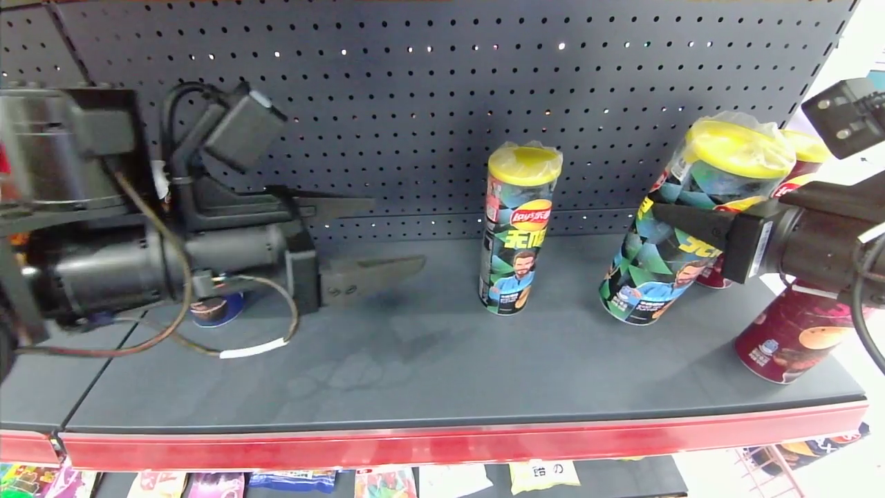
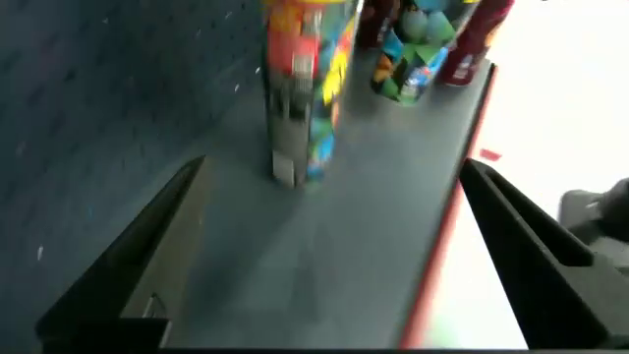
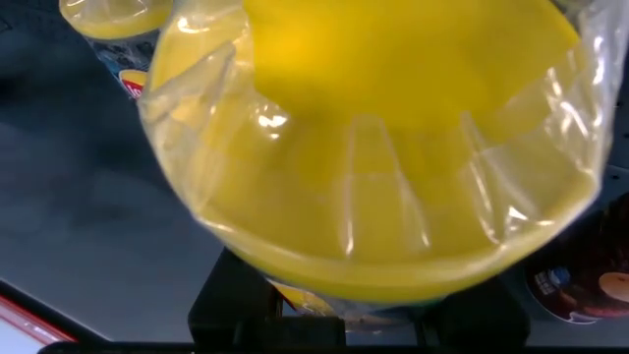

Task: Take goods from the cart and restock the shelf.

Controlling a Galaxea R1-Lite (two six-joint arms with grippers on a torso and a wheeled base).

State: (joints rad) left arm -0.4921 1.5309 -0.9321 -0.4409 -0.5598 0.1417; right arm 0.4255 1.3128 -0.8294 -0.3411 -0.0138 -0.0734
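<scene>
A green-patterned chip can (image 1: pixel 515 228) with a yellow lid stands upright at the middle of the grey shelf (image 1: pixel 429 373). My left gripper (image 1: pixel 397 232) hangs open just above the shelf, to the left of that can and apart from it. In the left wrist view the same can (image 2: pixel 300 88) stands ahead of the open left gripper (image 2: pixel 334 246). My right gripper (image 1: pixel 684 221) is shut on a second green-patterned can (image 1: pixel 664 256), which tilts with its base on or just above the shelf at the right. Its film-covered yellow lid (image 3: pixel 393 138) sits close to the right wrist camera.
A red can (image 1: pixel 802 162) stands behind the held one. Another red can (image 1: pixel 788 339) leans near the shelf's right front corner. A small blue round thing (image 1: pixel 218 308) lies under my left arm. The dark pegboard (image 1: pixel 429 104) backs the shelf. A red strip (image 1: pixel 449 443) edges its front, with snack bags below.
</scene>
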